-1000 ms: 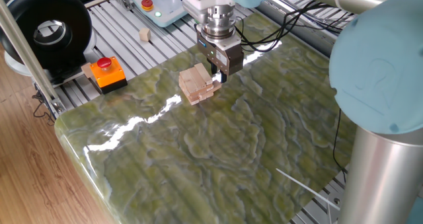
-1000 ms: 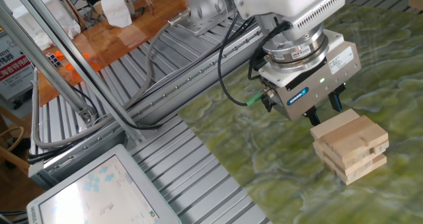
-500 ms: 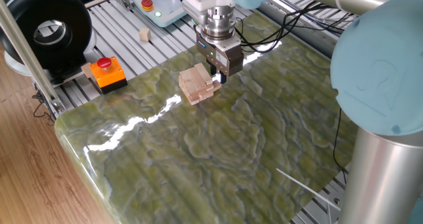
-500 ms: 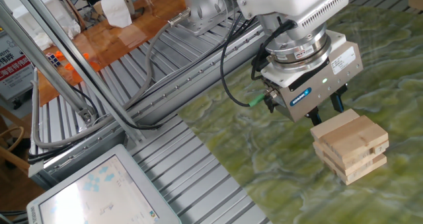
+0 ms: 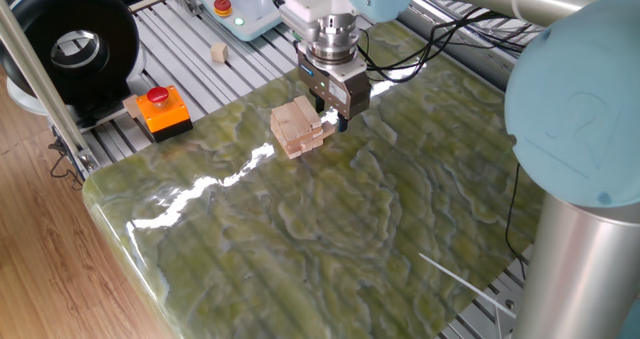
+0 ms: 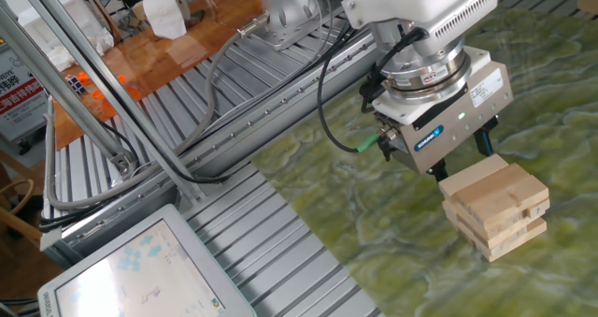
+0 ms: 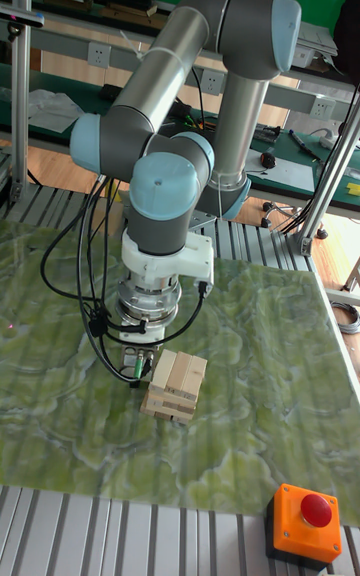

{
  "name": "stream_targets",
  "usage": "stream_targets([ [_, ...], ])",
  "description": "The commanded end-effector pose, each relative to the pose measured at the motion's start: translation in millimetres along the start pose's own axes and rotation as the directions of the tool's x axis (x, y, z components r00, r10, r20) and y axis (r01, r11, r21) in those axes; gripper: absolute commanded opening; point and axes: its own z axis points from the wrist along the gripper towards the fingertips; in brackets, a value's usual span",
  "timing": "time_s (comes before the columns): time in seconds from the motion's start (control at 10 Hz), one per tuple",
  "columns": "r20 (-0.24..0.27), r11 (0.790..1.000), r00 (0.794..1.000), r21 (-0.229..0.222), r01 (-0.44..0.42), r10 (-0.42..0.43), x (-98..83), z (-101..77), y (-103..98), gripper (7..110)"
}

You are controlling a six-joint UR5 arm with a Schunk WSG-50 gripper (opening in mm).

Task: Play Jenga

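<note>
The Jenga stack (image 5: pixel 298 127) is a low pile of pale wooden bars in crosswise layers on the green marbled table (image 5: pixel 330 229). It also shows in the other fixed view as the Jenga stack (image 6: pixel 495 205) and in the tall view as the Jenga stack (image 7: pixel 175 384). My gripper (image 5: pixel 336 119) points straight down just behind the stack, its dark fingers low beside the upper layers. From the other side the gripper (image 6: pixel 461 160) has its fingers apart with nothing clamped between them. In the tall view the gripper (image 7: pixel 138 364) stands to the left of the stack.
An orange box with a red button (image 5: pixel 160 109) sits off the table's left corner, and a small wooden cube (image 5: pixel 218 52) lies on the metal slats behind it. A black reel (image 5: pixel 70 44) stands far left. A tablet screen (image 6: pixel 140 270) lies below the table edge.
The gripper has lowered slightly behind the stack. The stack itself has not moved.
</note>
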Motion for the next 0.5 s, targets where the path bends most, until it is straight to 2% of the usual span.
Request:
stream_targets([
  [0.0, 0.044, 1.000, 0.999, -0.005, -0.013, 0.014, -9.1, 0.6, 3.6, 66],
  [0.4, 0.032, 0.999, 0.999, -0.002, -0.034, 0.034, -10.2, 3.3, 2.2, 66],
])
